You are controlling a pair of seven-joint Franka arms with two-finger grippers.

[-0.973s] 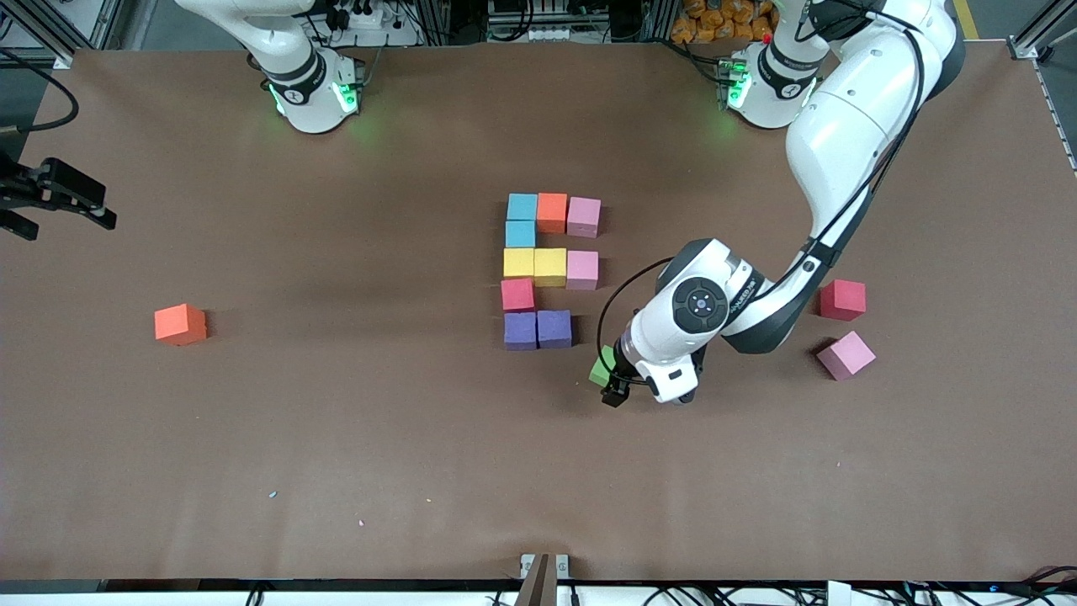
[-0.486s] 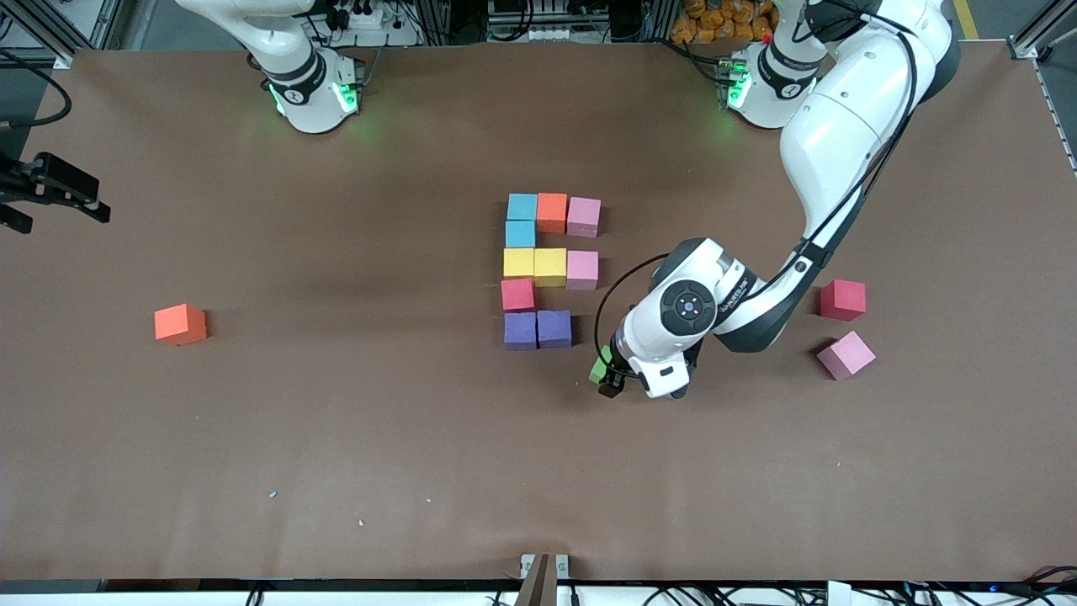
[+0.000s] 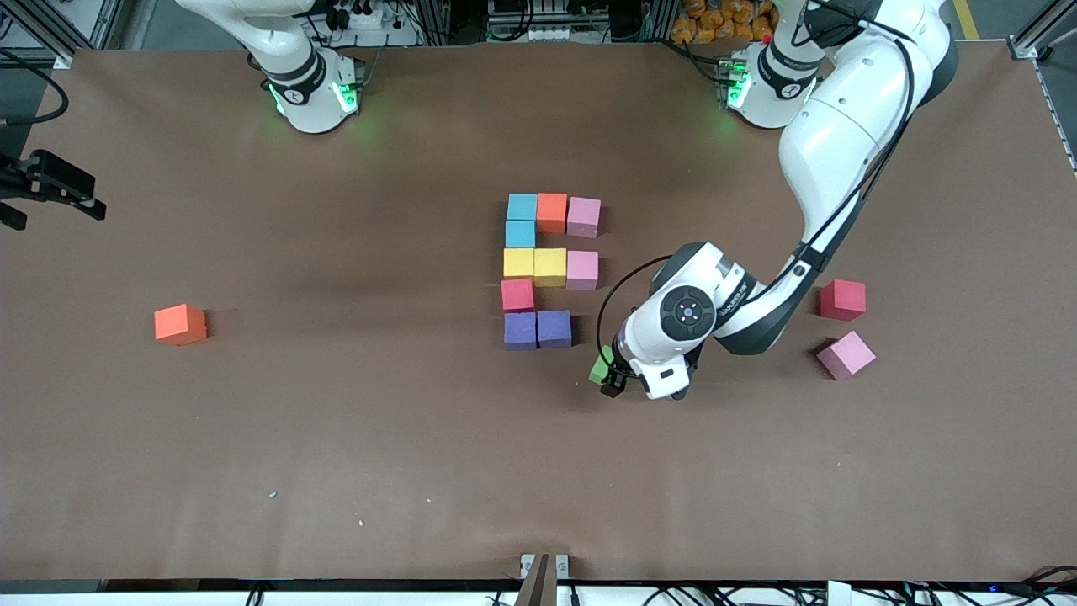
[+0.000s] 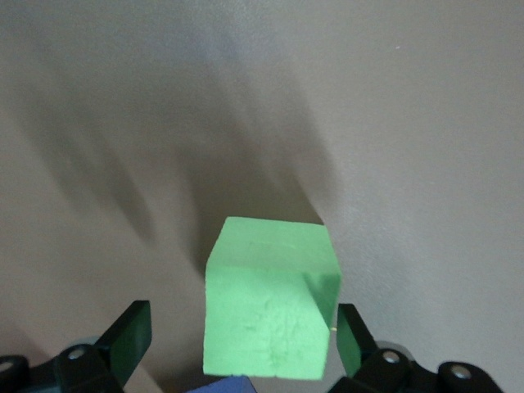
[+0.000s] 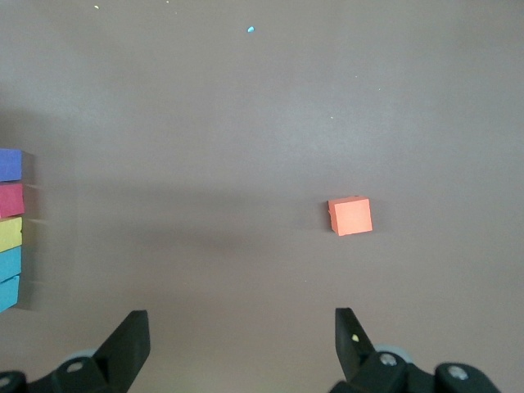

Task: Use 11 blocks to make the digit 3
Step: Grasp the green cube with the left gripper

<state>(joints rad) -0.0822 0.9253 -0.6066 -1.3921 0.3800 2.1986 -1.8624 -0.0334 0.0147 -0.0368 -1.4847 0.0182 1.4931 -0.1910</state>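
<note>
Brown table (image 3: 336, 438) carries the digit 3 (image 3: 547, 269), ten cubes placed. Its last cube, the green block (image 4: 270, 307), sits just beside the purple pair between the left gripper's (image 3: 612, 379) wide fingers, ungripped. Right gripper (image 3: 50, 189) waits, wide.
</note>
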